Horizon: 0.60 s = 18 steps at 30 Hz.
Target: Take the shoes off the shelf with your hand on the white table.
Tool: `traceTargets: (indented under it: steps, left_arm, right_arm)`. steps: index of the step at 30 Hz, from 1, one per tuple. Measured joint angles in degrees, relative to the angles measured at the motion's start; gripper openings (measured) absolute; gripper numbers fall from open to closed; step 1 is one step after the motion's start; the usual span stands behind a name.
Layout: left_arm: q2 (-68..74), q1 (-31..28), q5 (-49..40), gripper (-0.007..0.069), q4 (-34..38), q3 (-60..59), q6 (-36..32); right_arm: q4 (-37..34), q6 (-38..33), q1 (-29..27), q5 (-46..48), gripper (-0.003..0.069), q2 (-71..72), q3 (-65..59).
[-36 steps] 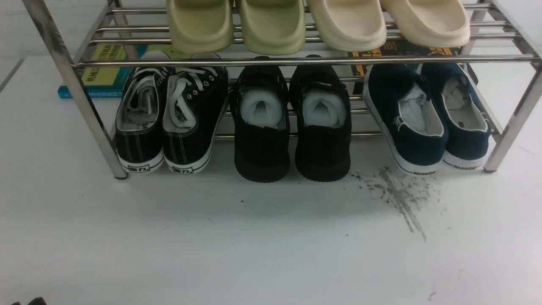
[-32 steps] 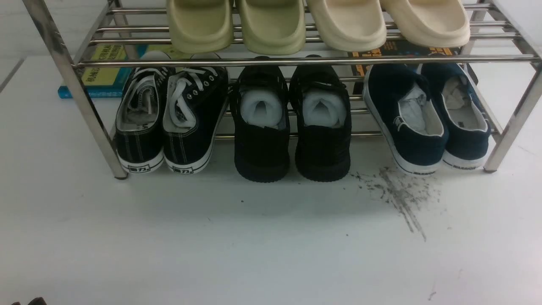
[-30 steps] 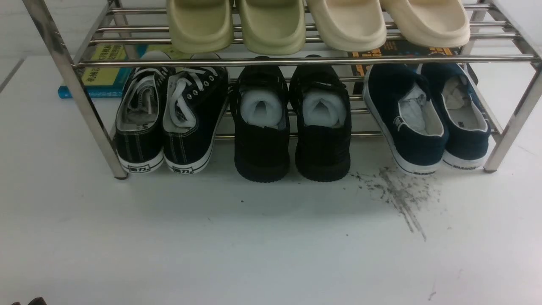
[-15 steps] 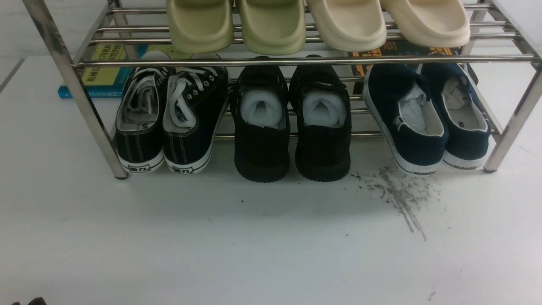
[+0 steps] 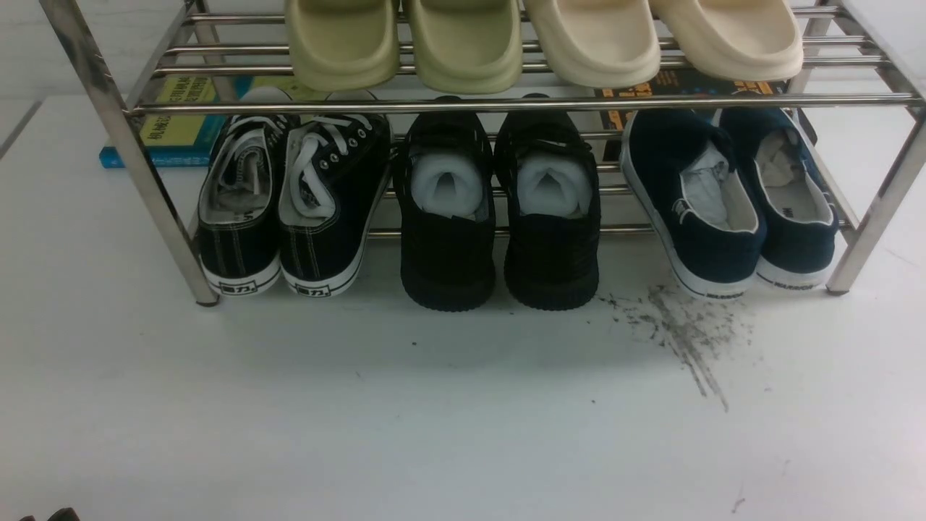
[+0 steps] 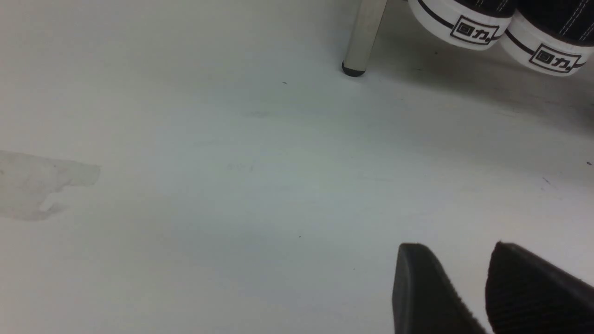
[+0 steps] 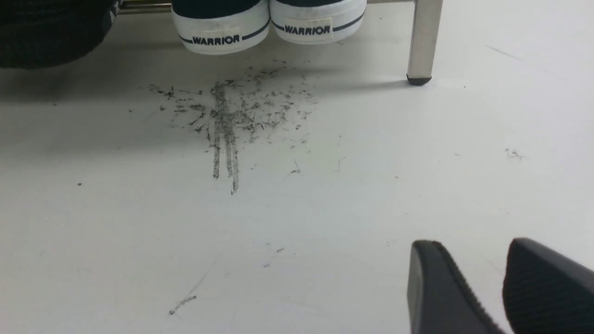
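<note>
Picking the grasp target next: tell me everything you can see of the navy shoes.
The navy shoes are a slip-on pair, canvas-looking, with white rubber soles whose heel tabs read WARRIOR. White lining, crumpled paper stuffed inside. They sit side by side, touching, at the right end of the shelf, lower tier, heels toward the robot and past the front bar, toes angled left. Whether the heels touch the table is unclear. Dark scuffs mark the table just in front. Nothing grips them.

A stainless-steel shelf [image 5: 506, 105] spans the top of the frame on the white table [image 5: 362, 420]. Its lower tier holds black lace-up sneakers [image 5: 318, 246] at left, all-black shoes [image 5: 553, 246] at centre and navy slip-ons [image 5: 712, 253] at right. Grey scuff streaks [image 5: 680, 333] lie just below the slip-ons.
</note>
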<state>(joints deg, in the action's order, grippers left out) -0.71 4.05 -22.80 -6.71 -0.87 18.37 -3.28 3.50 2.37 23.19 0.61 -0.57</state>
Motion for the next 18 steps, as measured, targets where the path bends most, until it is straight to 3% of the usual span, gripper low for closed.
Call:
traceTargets:
  steps: [8,18]
  left_arm:
    - [0.0,0.0,0.0,0.0243,0.0,0.0,0.0]
    - [0.0,0.0,0.0,0.0243,0.0,0.0,0.0]
  right_arm:
    - [-0.9,0.0,0.0,-1.1,0.0239,0.0,-0.2]
    - [-25.6,5.4,0.0,-1.8,0.0239,0.0,-0.7]
